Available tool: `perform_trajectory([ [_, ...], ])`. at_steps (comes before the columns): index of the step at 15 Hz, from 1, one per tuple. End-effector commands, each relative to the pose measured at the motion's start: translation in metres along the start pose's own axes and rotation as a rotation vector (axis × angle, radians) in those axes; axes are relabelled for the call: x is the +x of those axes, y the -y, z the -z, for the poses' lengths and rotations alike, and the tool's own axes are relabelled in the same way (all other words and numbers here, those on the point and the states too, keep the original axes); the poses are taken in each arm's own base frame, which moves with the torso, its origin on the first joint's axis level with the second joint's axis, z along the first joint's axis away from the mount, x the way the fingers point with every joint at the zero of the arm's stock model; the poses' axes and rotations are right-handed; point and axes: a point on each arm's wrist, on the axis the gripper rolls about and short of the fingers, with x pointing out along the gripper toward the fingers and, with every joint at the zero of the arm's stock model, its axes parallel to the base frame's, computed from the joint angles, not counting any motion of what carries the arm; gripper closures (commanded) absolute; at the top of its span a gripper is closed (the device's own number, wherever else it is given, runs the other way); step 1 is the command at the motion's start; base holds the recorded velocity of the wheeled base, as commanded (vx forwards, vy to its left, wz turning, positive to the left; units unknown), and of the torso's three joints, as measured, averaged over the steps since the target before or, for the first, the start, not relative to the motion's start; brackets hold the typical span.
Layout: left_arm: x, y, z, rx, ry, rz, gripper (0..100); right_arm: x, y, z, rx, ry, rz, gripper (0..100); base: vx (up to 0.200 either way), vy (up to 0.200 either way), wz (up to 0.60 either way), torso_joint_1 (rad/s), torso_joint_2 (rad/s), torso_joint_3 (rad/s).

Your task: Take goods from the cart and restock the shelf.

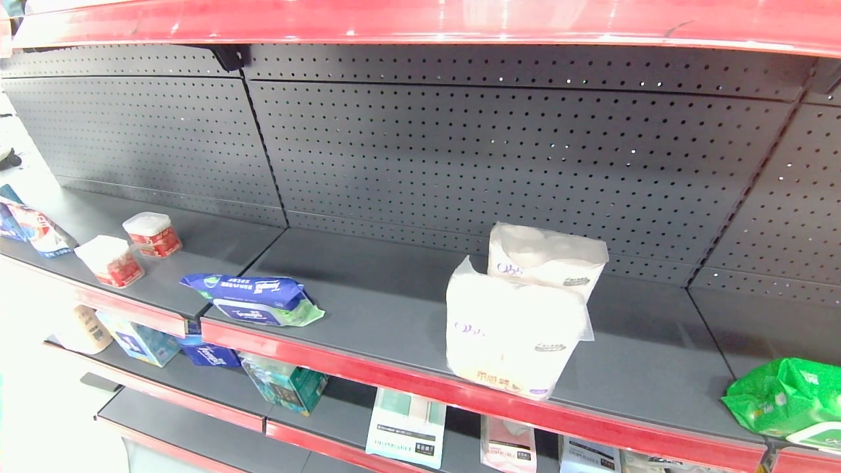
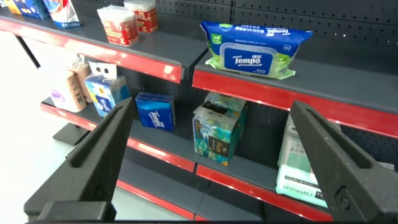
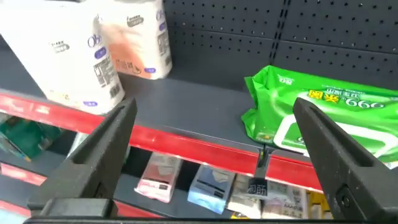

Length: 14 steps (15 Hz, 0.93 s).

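Grey shelf boards with red front strips run before a perforated back panel. Nearest, the left gripper hangs with its fingers spread wide and nothing between them, out in front of the shelf. The blue wipes pack lies flat at the board's front edge ahead of it, well apart. The right gripper is equally wide open and empty. The green pack lies at the front edge beyond it, untouched. To that pack's left, two white tissue packs stand one behind the other. Farther left, two tubs sit side by side. Boxes line the lower board.
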Motion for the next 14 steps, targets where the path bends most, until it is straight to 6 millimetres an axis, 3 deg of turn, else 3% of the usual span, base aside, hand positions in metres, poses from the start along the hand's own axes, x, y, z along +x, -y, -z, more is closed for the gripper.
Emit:
perform_trajectory([
  [1, 0.0000, 0.0000, 0.0000, -0.001, 0.000, -0.001, 0, -0.0005, 0.0002, 0.0005, 0.010, 0.006, 0.004, 0, 0.000, 0.000, 0.00, 0.000, 0.00, 0.000],
  [14, 0.0000, 0.0000, 0.0001, -0.001, -0.002, -0.001, 0, -0.0007, 0.0001, 0.0058, 0.025, -0.047, 0.002, 0, 0.000, 0.000, 0.00, 0.000, 0.00, 0.000],
])
